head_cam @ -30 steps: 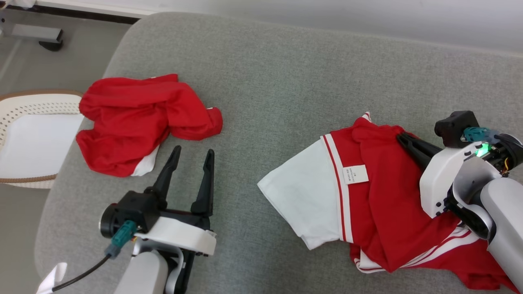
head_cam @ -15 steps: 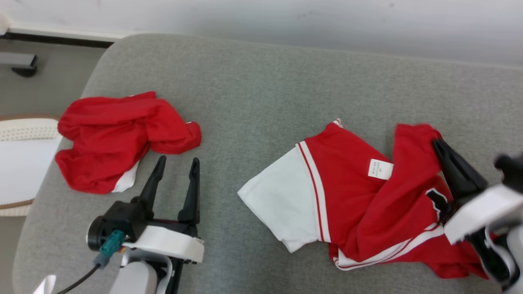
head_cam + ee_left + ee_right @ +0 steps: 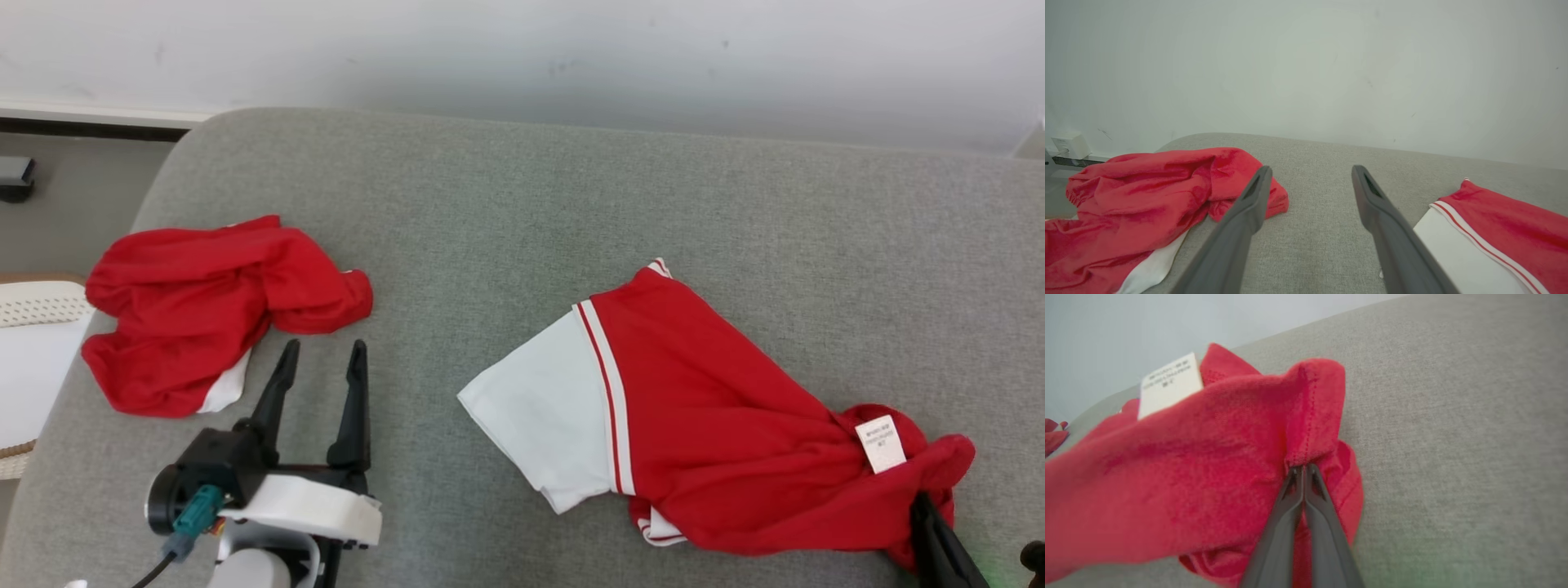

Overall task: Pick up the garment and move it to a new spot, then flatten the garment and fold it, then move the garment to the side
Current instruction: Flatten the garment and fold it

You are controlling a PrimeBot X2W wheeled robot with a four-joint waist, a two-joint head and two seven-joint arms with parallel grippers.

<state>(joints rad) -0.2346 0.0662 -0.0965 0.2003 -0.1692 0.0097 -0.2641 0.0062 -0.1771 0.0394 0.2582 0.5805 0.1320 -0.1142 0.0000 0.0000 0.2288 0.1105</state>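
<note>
Gripping a stitched hem of the red-and-white garment (image 3: 702, 433), the robot's right hand (image 3: 1303, 467) has its fingers pressed tight together. It holds a bunched fold of cloth over the right front corner of the grey cushion (image 3: 506, 204). A white care label (image 3: 880, 443) sits on the gathered cloth just beyond the pinch. From there the garment trails toward the cushion's middle, its red body creased. Its white sleeve panel (image 3: 539, 408) lies flat on the cushion, nearest the centre.

The left hand (image 3: 323, 347) hovers over the cushion's left front, fingers spread wide with nothing between them. Just beyond it, near the cushion's left edge, a second red garment (image 3: 204, 306) lies in a crumpled heap. A pale perforated basket (image 3: 33, 310) stands off that same edge.

The garment appears to be mid-move and is not yet flattened. The grip looks slim, with only a narrow bite of hem caught at the fingertips. The trailing cloth dragging on the cushion's rough weave could pull it free. The pinch also sits close to the cushion's right front edge, so a dropped fold might slide off. The gathered layers may hide a second ply in the bite, which would leave the cloth twisted when spread. The open left hand, so near the heap, risks catching the wrong garment.
</note>
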